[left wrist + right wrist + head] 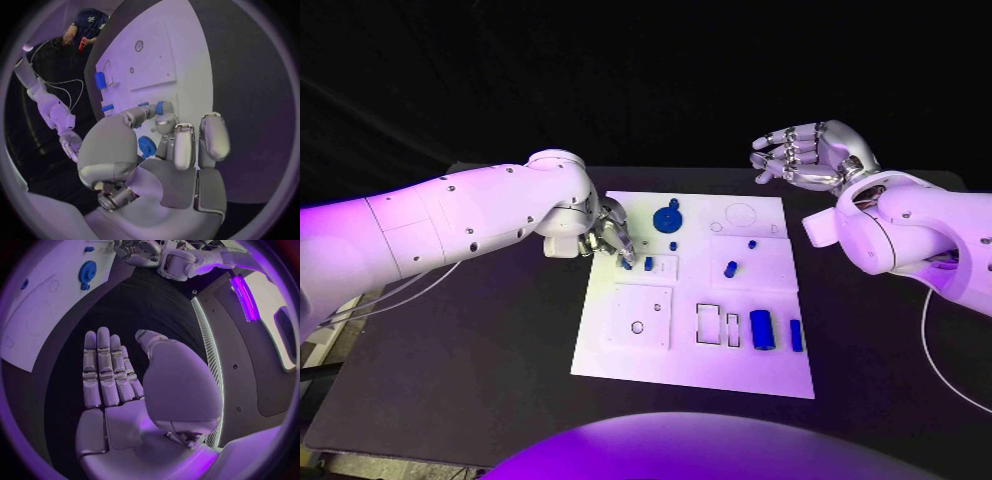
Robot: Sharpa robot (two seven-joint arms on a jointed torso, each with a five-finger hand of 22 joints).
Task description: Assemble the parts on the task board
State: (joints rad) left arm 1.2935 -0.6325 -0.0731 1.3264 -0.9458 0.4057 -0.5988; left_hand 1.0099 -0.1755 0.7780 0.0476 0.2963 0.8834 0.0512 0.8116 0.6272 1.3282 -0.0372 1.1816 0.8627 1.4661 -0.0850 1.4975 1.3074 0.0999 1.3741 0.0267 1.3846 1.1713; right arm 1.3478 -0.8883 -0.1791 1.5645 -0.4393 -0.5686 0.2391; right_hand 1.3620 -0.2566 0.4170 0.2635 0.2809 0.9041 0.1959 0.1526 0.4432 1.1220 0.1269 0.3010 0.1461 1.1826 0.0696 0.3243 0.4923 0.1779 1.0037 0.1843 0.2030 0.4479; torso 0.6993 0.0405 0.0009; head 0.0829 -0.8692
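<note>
Left hand (pixel 607 236) pinching a small blue part (pixel 162 107) over the board (pixel 762 380); right hand (pixel 808 152) empty, fingers loosely spread. Best lowered straight, no tilting.

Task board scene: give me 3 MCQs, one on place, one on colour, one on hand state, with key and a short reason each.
1. Where is the right hand?
A. Raised off the board beyond its far right corner
B. Pressing on the board's near edge
C. Lying on the round part

2. What colour are the parts on the task board?
A. Red
B. Blue
C. Yellow

3. What is the left hand doing?
A. Hanging open far from the board
B. Resting flat on the bare table
C. Holding a small part in its fingertips at the board's left edge

Key: 1 A, it hangs empty over the dark table; 2 B, the round part and the rest are blue; 3 C, the left wrist view shows fingertips closed on it.
</note>
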